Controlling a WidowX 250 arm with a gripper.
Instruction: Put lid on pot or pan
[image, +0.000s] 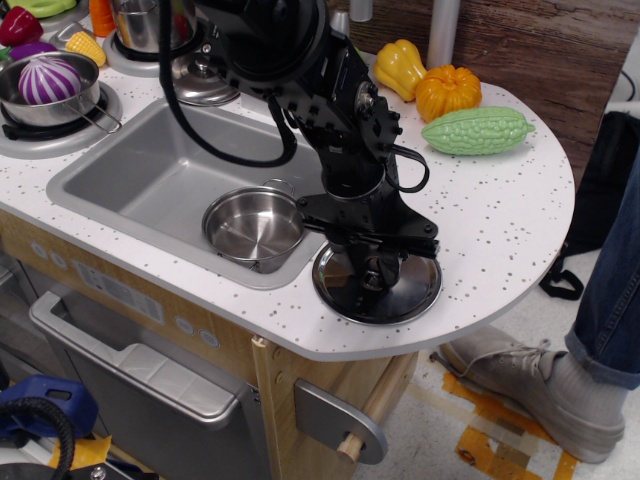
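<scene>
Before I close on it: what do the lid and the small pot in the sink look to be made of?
The lid looks like polished steel: its rim mirrors the dark gripper above it. The pot also looks like shiny steel, with bright reflections on its inner wall. Thin toy-grade metal is possible.

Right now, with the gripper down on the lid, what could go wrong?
The knob is small and shiny, so the lid may slip from the gripper when lifted. The lid lies near the counter edge and could be pushed off. The pot sits in the sink, so the lid may land tilted.
</scene>
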